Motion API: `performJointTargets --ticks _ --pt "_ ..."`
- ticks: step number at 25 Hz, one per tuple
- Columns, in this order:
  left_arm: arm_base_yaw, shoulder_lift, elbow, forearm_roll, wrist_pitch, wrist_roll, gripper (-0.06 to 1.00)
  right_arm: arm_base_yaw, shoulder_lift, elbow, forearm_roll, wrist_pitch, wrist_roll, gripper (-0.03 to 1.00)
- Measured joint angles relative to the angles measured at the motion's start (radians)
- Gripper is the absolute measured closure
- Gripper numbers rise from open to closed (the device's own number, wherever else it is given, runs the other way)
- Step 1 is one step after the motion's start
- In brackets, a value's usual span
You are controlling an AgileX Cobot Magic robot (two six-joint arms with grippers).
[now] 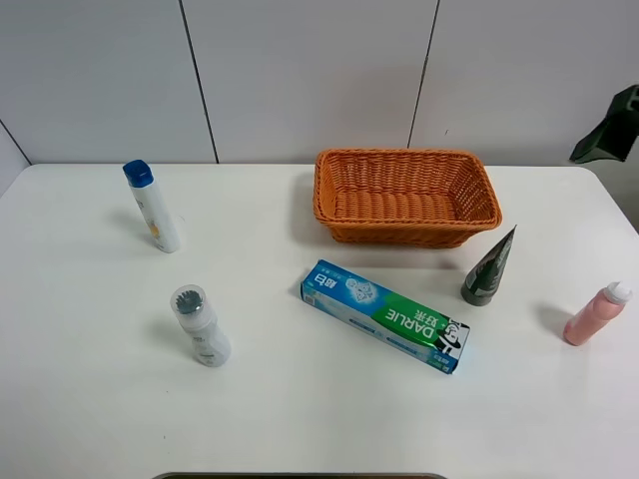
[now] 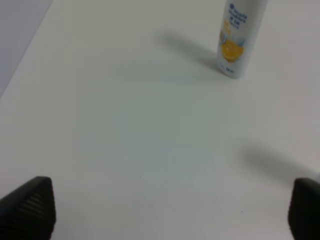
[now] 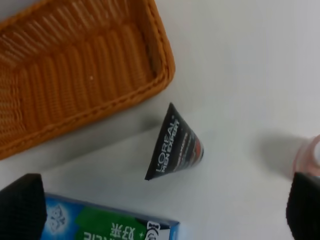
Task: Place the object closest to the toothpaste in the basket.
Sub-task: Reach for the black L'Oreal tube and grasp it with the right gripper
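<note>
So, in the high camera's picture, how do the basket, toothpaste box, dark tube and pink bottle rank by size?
1. basket
2. toothpaste box
3. dark tube and pink bottle: these look about alike, so I would not rank them.

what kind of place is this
Likely a robot test bench, not a home: a white table, plain grey wall panels, and toothpaste and bottles spaced out near a basket.

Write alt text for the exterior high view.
Toothpaste box lies on a white table before an empty orange wicker basket, with a dark tube standing just right of the box. A pink bottle stands far right; a blue-capped bottle and a grey-capped bottle stand at left.
</note>
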State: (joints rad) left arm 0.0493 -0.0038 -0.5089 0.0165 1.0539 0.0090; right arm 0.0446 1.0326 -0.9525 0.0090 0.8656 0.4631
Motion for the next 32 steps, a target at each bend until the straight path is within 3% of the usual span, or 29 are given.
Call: performJointTargets --ticks 14,32 --pt "0.000 0.000 0.000 0.000 0.000 0.000 0.00 0.000 0.294 0.000 0.092 -0.081 0.067 -0.02" --pt "0.000 0.000 0.000 0.000 0.000 0.000 0.00 0.000 0.503 -0.001 0.100 -0.140 0.120 -0.02"
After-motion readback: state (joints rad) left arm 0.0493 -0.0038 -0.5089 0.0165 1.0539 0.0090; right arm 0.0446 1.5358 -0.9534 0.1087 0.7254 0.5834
